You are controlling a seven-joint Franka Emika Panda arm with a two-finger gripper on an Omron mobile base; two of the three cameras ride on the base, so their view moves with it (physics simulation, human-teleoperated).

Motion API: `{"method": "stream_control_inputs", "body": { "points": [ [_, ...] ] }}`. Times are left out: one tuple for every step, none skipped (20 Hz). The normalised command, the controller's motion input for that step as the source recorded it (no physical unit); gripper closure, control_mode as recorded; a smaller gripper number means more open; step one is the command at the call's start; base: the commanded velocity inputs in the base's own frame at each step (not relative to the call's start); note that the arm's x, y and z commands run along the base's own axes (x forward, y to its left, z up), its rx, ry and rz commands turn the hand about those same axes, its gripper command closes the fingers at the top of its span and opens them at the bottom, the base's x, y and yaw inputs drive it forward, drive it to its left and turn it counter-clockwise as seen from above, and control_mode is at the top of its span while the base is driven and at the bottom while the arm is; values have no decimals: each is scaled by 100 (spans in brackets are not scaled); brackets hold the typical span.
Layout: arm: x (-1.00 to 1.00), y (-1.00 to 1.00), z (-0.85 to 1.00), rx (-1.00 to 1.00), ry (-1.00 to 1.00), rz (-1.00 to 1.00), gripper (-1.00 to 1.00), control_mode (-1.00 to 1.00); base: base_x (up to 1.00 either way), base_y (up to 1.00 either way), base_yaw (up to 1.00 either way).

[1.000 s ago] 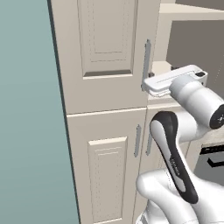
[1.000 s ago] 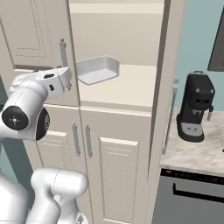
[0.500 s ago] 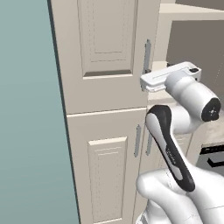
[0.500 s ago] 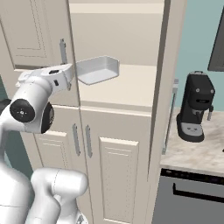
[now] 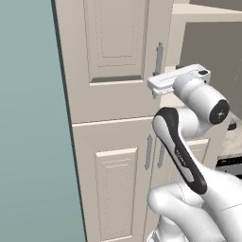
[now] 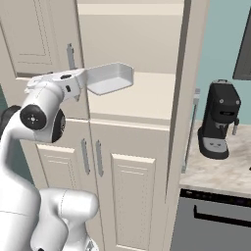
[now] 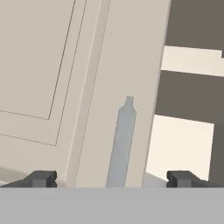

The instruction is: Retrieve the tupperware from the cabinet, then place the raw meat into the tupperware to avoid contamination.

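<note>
The beige cabinet (image 6: 29, 34) has its right door swung open, and the white-grey tupperware (image 6: 112, 78) stands on the bare shelf inside, near the left edge of the opening. My gripper (image 7: 111, 179) is open and faces the closed left door (image 5: 113, 47). That door's slim grey bar handle (image 7: 121, 140) runs up between my two dark fingertips (image 7: 43, 178), with a gap on each side. The hand (image 5: 177, 79) hovers level with the handle's lower end (image 5: 159, 59), left of the tupperware. The raw meat is out of view.
A black coffee machine (image 6: 219, 120) stands on the speckled counter (image 6: 220, 171) right of the cabinet, above a dark appliance front (image 6: 215, 220). The open door's edge (image 6: 188, 98) rises between shelf and counter. A teal wall (image 5: 28, 142) borders the cabinet's left.
The hand has shifted slightly up and left along the closed door's handle, and the elbow has risen a little. The gripper stays open; the tupperware has not moved.
</note>
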Motion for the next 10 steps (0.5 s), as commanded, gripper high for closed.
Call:
{"method": "stream_control_inputs", "body": {
  "points": [
    [28, 0, -1, 0, 0, 0, -100, -100, 0, 0, 0],
    [28, 0, -1, 0, 0, 0, -100, -100, 0, 0, 0],
    [29, 0, -1, 0, 0, 0, -100, -100, 0, 0, 0],
    [28, 0, 0, 0, 0, 0, -100, -100, 0, 0, 0],
    [28, 0, 0, 0, 0, 0, -100, -100, 0, 0, 0],
    [28, 0, -1, 0, 0, 0, -100, -100, 0, 0, 0],
    [28, 0, -1, 0, 0, 0, -100, -100, 0, 0, 0],
    [28, 0, -2, 0, 0, 0, -100, -100, 0, 0, 0],
    [27, 0, -1, 0, 0, 0, -100, -100, 0, 0, 0],
    [26, 0, -2, 0, 0, 0, -100, -100, 0, 0, 0]
  ]
}}
